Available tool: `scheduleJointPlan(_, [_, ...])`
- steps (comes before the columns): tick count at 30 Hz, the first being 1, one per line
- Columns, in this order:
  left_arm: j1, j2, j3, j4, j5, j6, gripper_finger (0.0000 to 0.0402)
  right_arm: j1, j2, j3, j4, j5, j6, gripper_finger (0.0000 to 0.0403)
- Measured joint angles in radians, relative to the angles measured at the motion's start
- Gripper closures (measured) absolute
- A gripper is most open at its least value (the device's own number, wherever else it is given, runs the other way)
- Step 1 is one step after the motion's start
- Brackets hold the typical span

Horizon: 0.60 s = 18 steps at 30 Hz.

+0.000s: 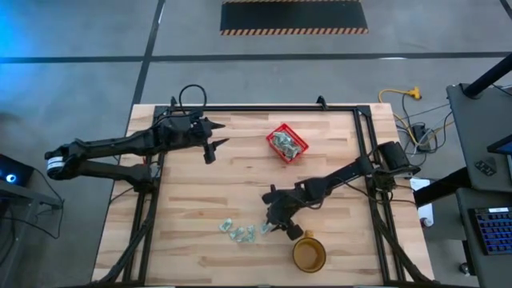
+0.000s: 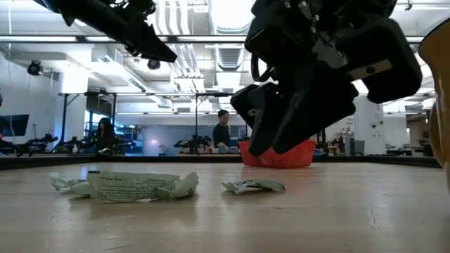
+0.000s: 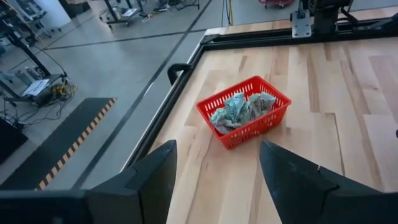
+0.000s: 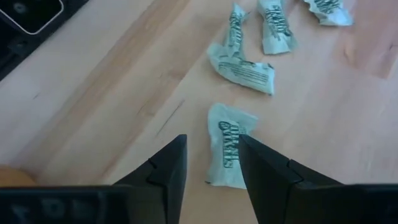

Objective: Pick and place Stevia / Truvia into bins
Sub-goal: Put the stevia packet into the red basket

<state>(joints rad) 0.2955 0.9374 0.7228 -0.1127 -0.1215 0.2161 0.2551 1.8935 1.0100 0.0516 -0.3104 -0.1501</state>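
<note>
Right wrist view: sachet [image 4: 227,152] flat on table, between parted fingers of right end effector [image 4: 211,165], ungripped.

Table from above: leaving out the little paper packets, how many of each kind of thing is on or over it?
Red basket: 1
Amber cup: 1
Robot hands: 2, the left hand and the right hand
Total: 4
</note>
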Motion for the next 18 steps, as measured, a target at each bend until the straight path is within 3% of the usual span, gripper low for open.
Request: scheduleJointPlan(18, [0.0, 0.003, -0.01, -0.001, 0.0, 0.0, 0.0189, 0.0, 0.03, 0.004, 0.002, 0.078, -0.01, 0.0276])
